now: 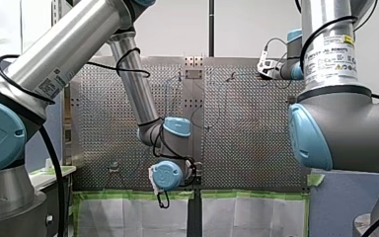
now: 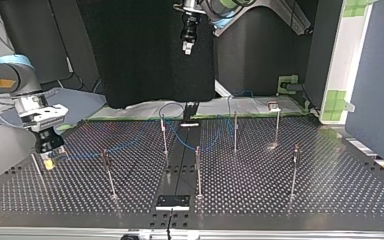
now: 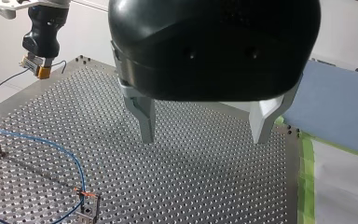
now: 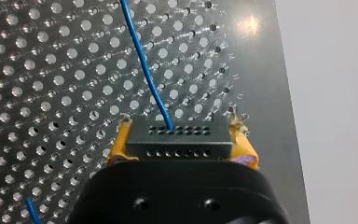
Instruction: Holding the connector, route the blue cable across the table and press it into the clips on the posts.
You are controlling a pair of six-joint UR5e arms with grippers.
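Note:
My right gripper (image 4: 181,134) is shut with its yellow pads (image 4: 121,142) on the black connector (image 4: 177,148), just above the perforated table (image 4: 51,93). From the connector the blue cable (image 4: 144,60) runs away over the plate. In the top view that gripper (image 2: 49,156) is low at the table's left edge, and the cable (image 2: 125,145) trails past thin posts (image 2: 163,135). My left gripper (image 3: 205,135) hangs open and empty above bare plate, far from the connector (image 3: 40,71). In its view the cable (image 3: 51,144) passes through clips on two posts (image 3: 87,212).
Several thin clip posts (image 2: 295,165) stand across the table, one (image 2: 37,170) close beside my right gripper. A black strip (image 2: 177,165) runs down the table's middle. Green tape and white sheets (image 1: 128,212) edge the plate on the arms' side.

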